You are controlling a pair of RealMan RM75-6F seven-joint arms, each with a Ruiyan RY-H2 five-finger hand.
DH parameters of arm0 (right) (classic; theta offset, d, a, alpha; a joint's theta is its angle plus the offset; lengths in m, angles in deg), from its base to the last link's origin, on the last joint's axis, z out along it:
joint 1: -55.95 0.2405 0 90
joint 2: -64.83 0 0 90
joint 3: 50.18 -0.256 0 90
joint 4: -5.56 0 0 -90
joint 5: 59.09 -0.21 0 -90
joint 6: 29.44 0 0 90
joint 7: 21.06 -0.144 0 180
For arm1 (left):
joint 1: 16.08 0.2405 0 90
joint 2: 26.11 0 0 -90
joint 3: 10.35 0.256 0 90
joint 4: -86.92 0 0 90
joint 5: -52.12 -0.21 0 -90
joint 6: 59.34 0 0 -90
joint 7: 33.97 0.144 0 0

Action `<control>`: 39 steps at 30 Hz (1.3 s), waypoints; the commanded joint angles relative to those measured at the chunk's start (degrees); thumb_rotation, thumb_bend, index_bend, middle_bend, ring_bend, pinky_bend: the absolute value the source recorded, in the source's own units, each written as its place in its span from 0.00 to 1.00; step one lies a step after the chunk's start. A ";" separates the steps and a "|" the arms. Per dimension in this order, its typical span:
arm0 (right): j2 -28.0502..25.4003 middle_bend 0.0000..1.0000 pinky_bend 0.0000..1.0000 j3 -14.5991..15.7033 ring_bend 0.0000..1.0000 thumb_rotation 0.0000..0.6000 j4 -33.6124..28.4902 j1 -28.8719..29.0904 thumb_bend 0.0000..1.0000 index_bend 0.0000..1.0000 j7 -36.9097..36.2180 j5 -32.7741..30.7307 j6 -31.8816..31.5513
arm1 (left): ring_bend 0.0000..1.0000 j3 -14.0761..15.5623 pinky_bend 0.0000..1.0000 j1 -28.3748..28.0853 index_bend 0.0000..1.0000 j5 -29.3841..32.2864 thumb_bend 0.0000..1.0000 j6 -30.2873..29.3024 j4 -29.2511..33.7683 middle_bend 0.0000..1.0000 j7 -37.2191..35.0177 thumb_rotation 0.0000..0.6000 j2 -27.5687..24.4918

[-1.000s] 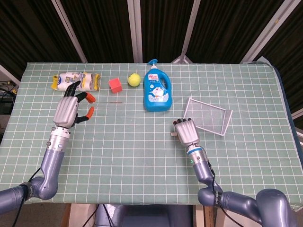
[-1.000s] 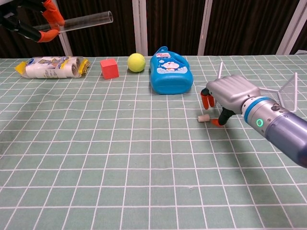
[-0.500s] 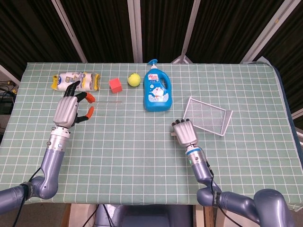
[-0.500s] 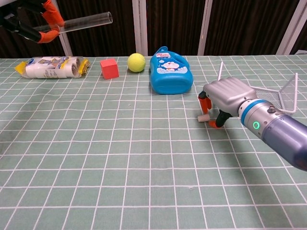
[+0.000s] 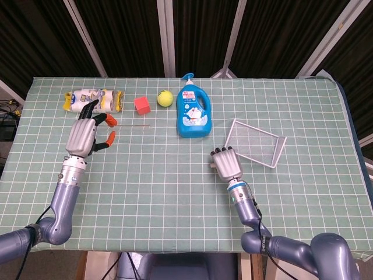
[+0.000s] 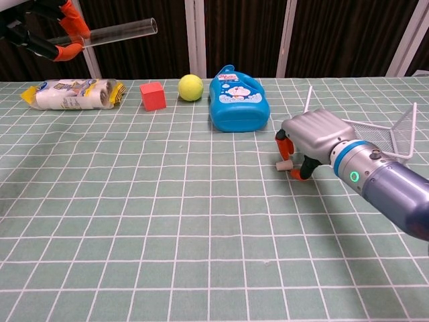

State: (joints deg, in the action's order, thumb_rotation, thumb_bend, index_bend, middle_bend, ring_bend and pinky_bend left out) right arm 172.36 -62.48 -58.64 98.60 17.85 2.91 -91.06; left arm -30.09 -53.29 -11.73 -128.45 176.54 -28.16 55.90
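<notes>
Pinching a small cork (image 6: 283, 164) on the table (image 5: 175, 175) just beside the wire basket (image 5: 254, 142), our right hand (image 5: 227, 165) has fingertips on it; we see nothing in the basket; our left hand (image 5: 84, 134) grips a clear tube (image 6: 117, 31), raised well left of it

Right robot hand (image 6: 303, 139) fingertips touching small cork (image 6: 283, 164).

Clear glossy plastic tube (image 6: 120, 30) in the left robot hand (image 5: 85, 133); small matt cork (image 6: 283, 165) at the brushed-metal right robot hand (image 6: 310, 141), fingertips (image 6: 295, 174) orange rubber. Glossy blue plastic bottle (image 5: 192, 112); thin white wire basket (image 5: 254, 143); matt green gridded cloth on the surface (image 5: 175, 175).
</notes>
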 commanded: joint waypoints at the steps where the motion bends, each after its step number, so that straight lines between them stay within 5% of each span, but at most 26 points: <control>1: 0.05 0.45 0.48 0.07 0.49 1.00 0.07 -0.06 0.37 0.57 -0.03 0.03 0.09 | 0.05 0.06 0.00 0.04 0.52 0.01 0.73 -0.01 0.01 0.47 0.06 1.00 -0.03; 25: -7.95 0.45 0.48 -0.76 0.49 1.00 -10.78 -2.70 0.42 0.62 0.25 3.80 -6.26 | 0.05 0.39 0.00 0.10 0.52 1.38 0.73 -0.89 3.17 0.47 2.05 1.00 1.54; 39: -16.27 0.45 0.48 -3.39 0.49 1.00 -16.25 -3.25 0.42 0.62 0.40 8.58 -11.60 | 0.05 0.22 0.00 -1.22 0.52 5.98 0.73 -1.05 1.41 0.47 -0.32 1.00 13.15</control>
State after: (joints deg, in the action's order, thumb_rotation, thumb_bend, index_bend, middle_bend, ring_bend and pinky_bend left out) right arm 156.68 -65.42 -74.50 95.22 18.16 10.69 -101.95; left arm -29.80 -54.11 -6.09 -129.30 178.76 -28.16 67.71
